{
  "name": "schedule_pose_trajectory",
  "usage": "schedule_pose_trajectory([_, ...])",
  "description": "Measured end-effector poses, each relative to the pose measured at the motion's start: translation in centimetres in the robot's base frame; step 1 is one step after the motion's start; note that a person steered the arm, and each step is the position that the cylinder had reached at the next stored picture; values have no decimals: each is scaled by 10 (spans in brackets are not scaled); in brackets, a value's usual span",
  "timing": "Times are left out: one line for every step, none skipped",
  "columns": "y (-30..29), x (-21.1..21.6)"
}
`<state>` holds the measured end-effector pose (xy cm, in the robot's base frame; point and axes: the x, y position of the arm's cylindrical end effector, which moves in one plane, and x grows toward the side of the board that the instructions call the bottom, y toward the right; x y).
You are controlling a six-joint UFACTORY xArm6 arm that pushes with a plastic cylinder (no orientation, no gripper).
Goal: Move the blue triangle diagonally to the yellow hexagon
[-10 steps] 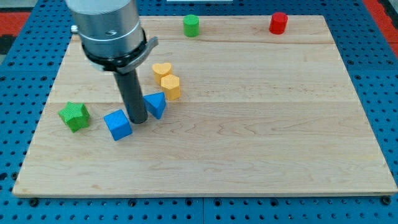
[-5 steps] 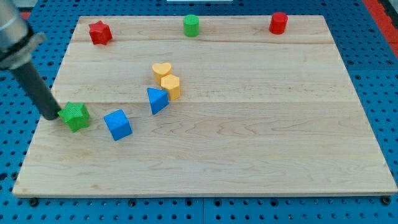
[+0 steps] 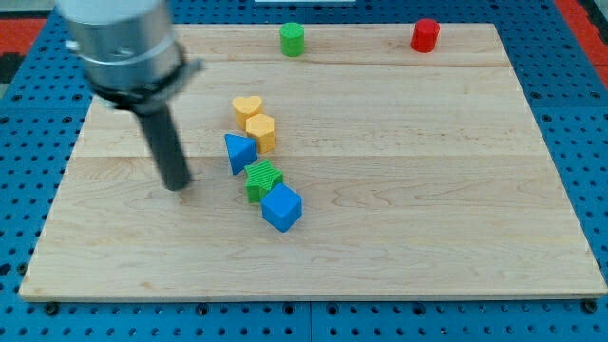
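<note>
The blue triangle [image 3: 238, 152] lies on the wooden board [image 3: 399, 190], touching the lower left side of the yellow hexagon [image 3: 261, 132]. A yellow heart [image 3: 247, 106] sits just above the hexagon. A green star-like block [image 3: 262, 179] lies right below the triangle, with a blue cube [image 3: 282, 207] against its lower right. My tip [image 3: 177, 185] rests on the board to the left of the triangle, a short gap away, touching no block.
A green cylinder [image 3: 292, 39] and a red cylinder [image 3: 425, 35] stand near the board's top edge. The arm's grey body [image 3: 119, 47] covers the board's top left corner. Blue pegboard surrounds the board.
The green block and blue cube have shifted right, from the board's left to just below the blue triangle. My tip moved right from the left edge. The arm now hides the red star.
</note>
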<state>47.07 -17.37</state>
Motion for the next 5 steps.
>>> schedule_pose_trajectory([48, -41])
schedule_pose_trajectory([102, -34])
schedule_pose_trajectory([109, -24])
schedule_pose_trajectory([162, -32])
schedule_pose_trajectory([182, -68])
